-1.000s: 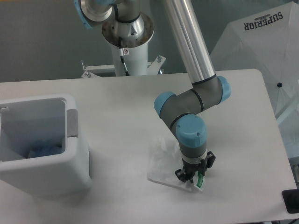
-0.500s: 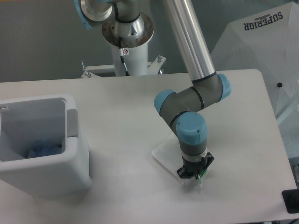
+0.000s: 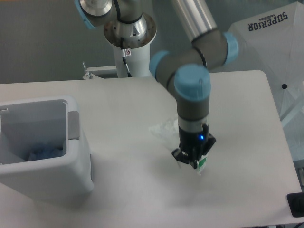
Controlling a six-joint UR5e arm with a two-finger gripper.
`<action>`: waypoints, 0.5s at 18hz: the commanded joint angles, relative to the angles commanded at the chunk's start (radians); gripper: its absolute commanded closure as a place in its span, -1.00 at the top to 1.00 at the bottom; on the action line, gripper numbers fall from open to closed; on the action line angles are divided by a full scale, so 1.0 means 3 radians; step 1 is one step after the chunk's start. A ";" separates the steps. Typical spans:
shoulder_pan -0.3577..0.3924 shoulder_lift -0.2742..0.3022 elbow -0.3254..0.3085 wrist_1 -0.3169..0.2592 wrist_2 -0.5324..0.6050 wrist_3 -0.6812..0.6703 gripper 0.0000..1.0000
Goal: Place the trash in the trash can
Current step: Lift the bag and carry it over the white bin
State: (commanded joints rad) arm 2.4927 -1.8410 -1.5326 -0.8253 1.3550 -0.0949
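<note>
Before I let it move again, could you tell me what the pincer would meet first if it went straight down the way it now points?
Likely the table. The pincer points down, shut on the wrapper, which seems lifted. Only bare tabletop shows below it. The bin stands well off to the side. Its height above the table is hard to judge from this one view.

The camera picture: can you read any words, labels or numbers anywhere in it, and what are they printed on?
"SUPERIOR": dark capitals running slantwise on the large white fabric at the top right, behind the table.
Small red-and-white sticker on the white robot base column: too small to read.
Green edge strip of the crinkled white plastic wrapper at the gripper: no print can be made out.
</note>
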 joint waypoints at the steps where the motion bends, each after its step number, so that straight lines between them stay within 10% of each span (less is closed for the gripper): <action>1: -0.0010 0.0092 0.0066 0.0000 -0.0154 -0.0071 -1.00; 9: -0.0117 0.0624 0.0369 0.0015 -0.0436 -0.1533 -1.00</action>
State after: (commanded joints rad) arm 2.4575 -1.6538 -1.4220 -0.8207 1.2242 -0.5550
